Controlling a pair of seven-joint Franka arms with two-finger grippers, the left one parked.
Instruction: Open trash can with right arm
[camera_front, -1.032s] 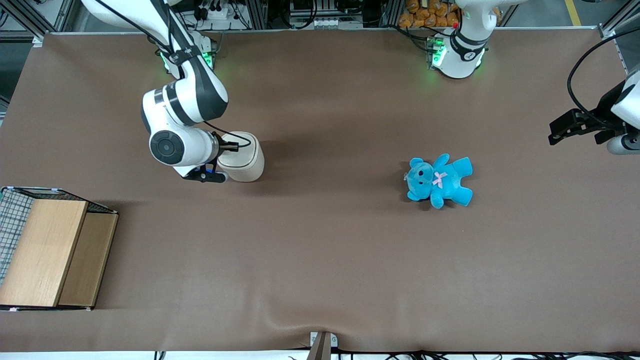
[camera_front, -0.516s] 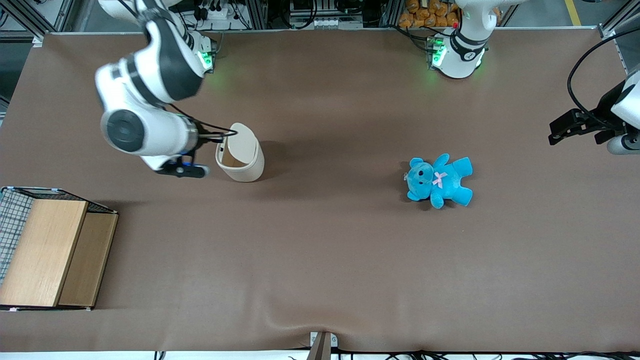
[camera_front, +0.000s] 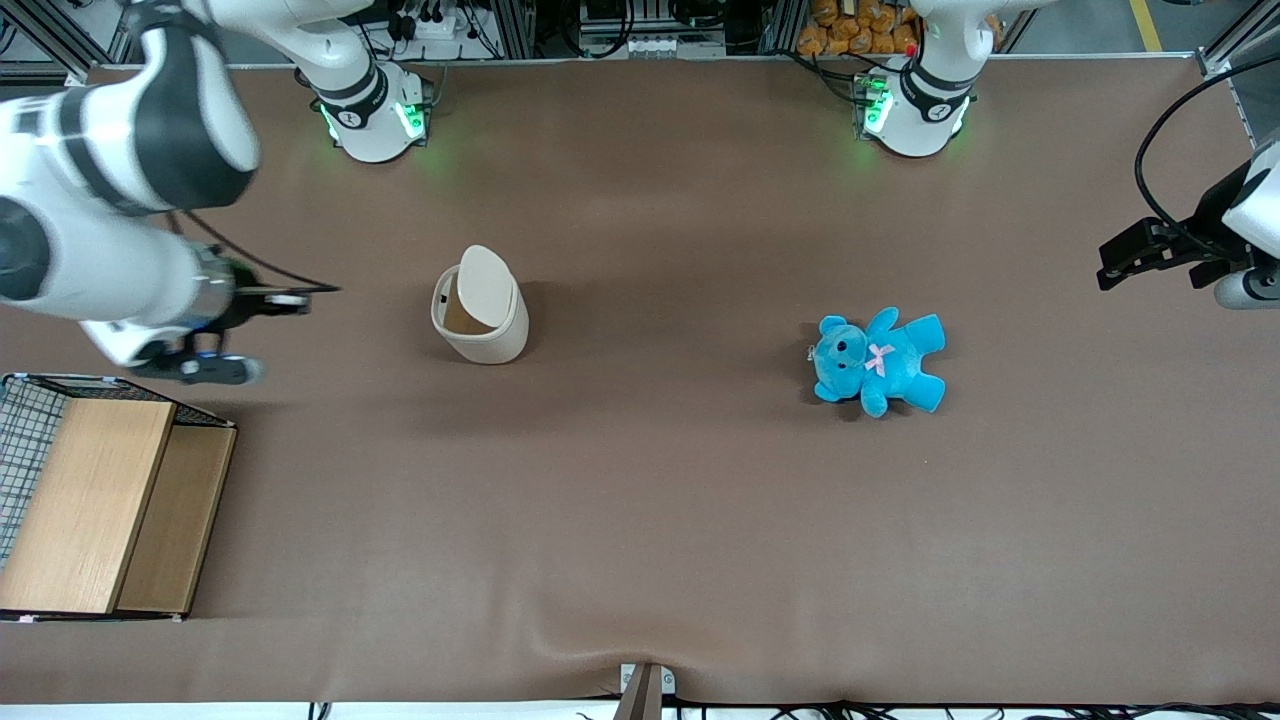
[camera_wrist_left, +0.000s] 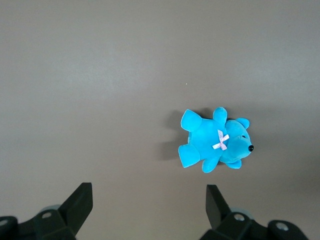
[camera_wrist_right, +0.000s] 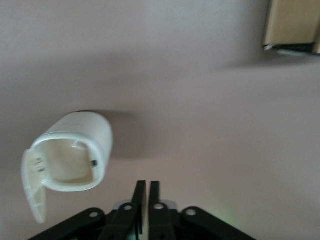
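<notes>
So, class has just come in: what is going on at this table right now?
The right arm has flipped up the lid of the small cream trash can, so its tan inside shows. The gripper, fingers shut and empty, now hangs apart from the can, toward the working arm's end of the table, near the wood-topped wire basket. A blue teddy bear lies untouched toward the parked arm's end.

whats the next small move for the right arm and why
Probably none toward the bin: the trash can stands with its lid flipped up and the brown inside showing. The claw, fingers together, is clear of it toward the working arm's end, so retreating to rest seems right.
</notes>
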